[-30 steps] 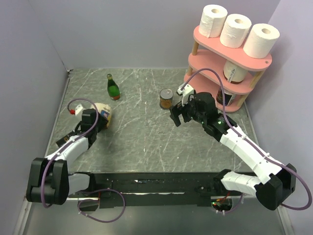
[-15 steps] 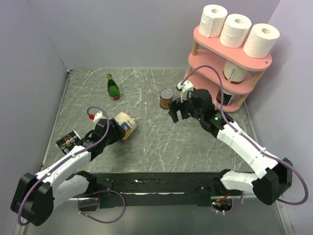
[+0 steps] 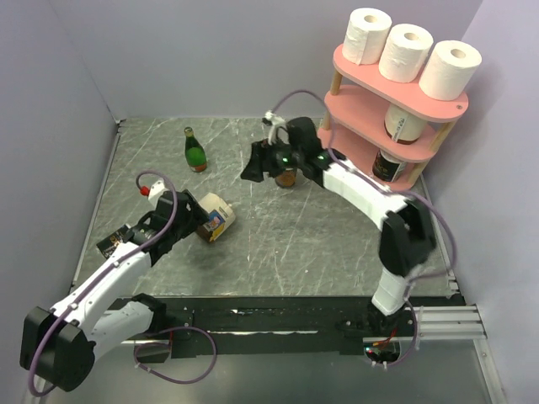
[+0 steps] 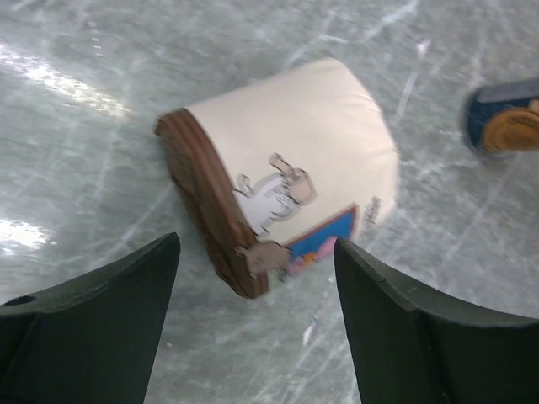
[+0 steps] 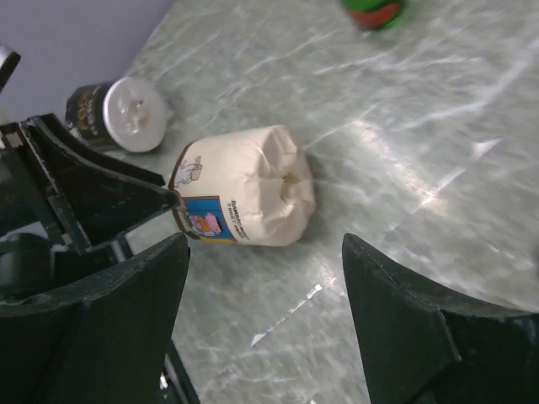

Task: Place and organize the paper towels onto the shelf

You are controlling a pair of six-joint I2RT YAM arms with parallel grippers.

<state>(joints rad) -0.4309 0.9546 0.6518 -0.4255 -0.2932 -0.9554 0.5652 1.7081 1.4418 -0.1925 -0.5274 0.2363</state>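
Three paper towels are seen upright in a row on the top board of the shelf. On the worktop, a wrapped roll is faced by the left tool, jaws apart. The right tool is likewise spread, empty.
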